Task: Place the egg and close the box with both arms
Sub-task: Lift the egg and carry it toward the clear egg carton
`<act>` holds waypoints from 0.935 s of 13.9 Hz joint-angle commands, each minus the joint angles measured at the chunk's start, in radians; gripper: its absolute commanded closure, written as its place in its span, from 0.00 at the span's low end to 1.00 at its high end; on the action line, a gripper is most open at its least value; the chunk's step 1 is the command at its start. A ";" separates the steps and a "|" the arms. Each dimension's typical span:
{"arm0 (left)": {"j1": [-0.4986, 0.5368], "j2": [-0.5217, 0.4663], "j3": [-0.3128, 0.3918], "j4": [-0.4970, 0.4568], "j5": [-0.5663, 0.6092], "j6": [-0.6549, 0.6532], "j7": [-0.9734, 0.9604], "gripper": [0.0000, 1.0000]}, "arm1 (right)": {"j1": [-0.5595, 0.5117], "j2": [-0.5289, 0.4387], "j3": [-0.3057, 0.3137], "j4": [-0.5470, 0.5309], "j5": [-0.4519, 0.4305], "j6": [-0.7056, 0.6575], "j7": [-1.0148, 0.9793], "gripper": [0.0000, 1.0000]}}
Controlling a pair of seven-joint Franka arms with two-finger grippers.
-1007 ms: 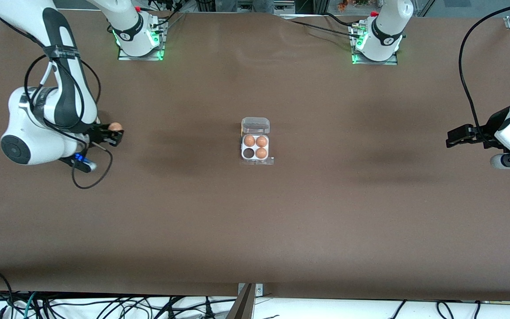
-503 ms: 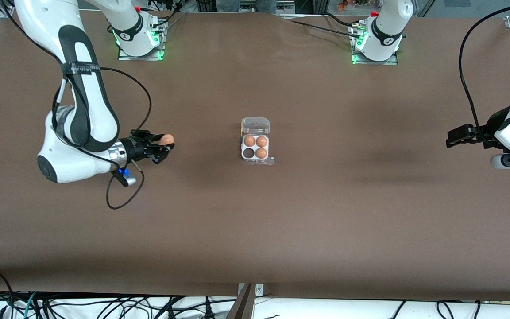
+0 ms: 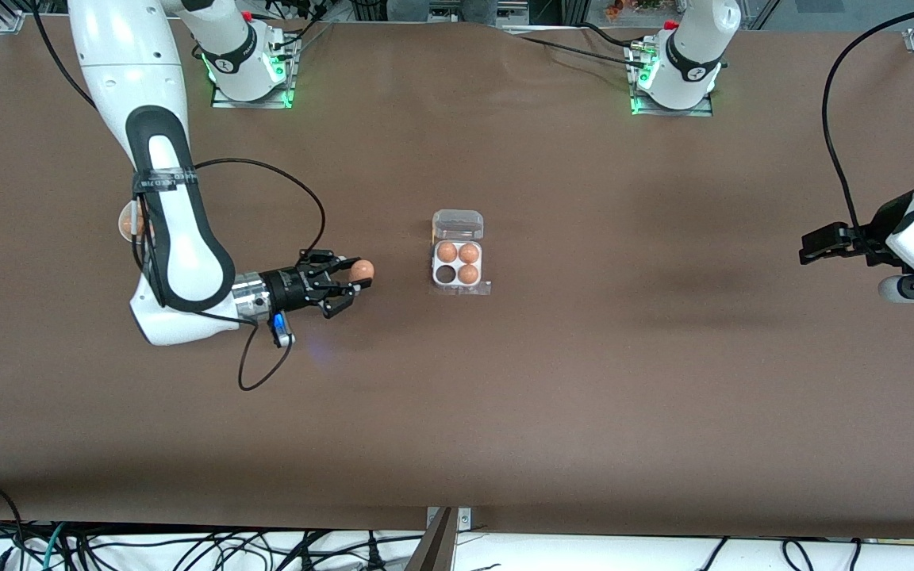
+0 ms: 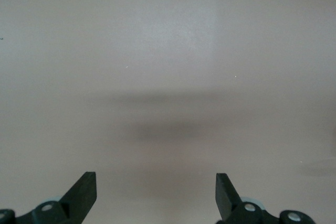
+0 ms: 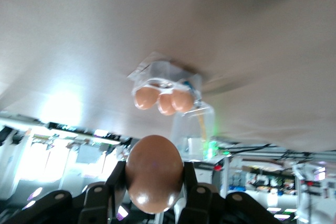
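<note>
**Egg carried over bare table, short of open box**

Right gripper (image 3: 354, 285) clamped on the egg (image 3: 361, 270), over table (image 3: 505, 396). Just ahead of its fingertips, the box (image 3: 458, 264), lid open, three eggs inside. Left gripper (image 3: 810, 246) waiting over table's end, fingers (image 4: 84, 190) spread wide, holding nothing.

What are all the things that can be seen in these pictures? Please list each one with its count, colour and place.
egg: one, orange-brown, held in the right gripper above the table, between the bowl and the box.
box: one, white tray with clear lid open, at the table's middle.
eggs in the box: three, orange-brown; the cup nearer the front camera, toward the right arm's end, is empty.
bowl: one, white, mostly hidden by the right arm, toward the right arm's end.
table: one, brown cover.
right gripper: black, shut on the egg.
left gripper: black, open, waiting over the left arm's end of the table.
</note>
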 commanded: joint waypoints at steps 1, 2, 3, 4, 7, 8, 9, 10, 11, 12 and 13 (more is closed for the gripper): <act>0.001 0.003 0.001 0.010 -0.017 -0.010 0.014 0.00 | 0.009 0.032 0.060 0.033 0.059 0.098 0.051 0.57; 0.001 0.003 0.001 0.012 -0.017 -0.010 0.014 0.00 | 0.012 0.040 0.091 0.035 0.059 0.147 0.059 0.57; 0.002 0.003 0.001 0.010 -0.017 -0.010 0.014 0.00 | 0.012 0.047 0.123 0.035 0.064 0.193 0.060 0.57; 0.002 0.003 0.001 0.010 -0.017 -0.010 0.014 0.00 | 0.012 0.055 0.144 0.033 0.088 0.223 0.065 0.57; 0.002 0.003 0.001 0.010 -0.017 -0.010 0.014 0.00 | 0.018 0.077 0.172 0.035 0.140 0.249 0.063 0.57; 0.001 0.003 0.001 0.012 -0.017 -0.010 0.014 0.00 | 0.023 0.084 0.174 0.035 0.151 0.251 0.063 0.57; 0.002 0.003 0.001 0.010 -0.017 -0.010 0.014 0.00 | 0.036 0.092 0.174 0.035 0.169 0.261 0.063 0.57; 0.002 0.003 0.001 0.010 -0.017 -0.010 0.014 0.00 | 0.052 0.095 0.174 0.035 0.175 0.278 0.063 0.57; 0.002 0.003 0.001 0.010 -0.017 -0.010 0.014 0.00 | 0.070 0.095 0.174 0.035 0.176 0.299 0.065 0.57; 0.002 0.003 0.001 0.010 -0.017 -0.010 0.014 0.00 | 0.082 0.097 0.174 0.033 0.177 0.310 0.063 0.57; 0.002 0.003 0.001 0.010 -0.017 -0.010 0.014 0.00 | 0.092 0.103 0.174 0.033 0.177 0.310 0.063 0.57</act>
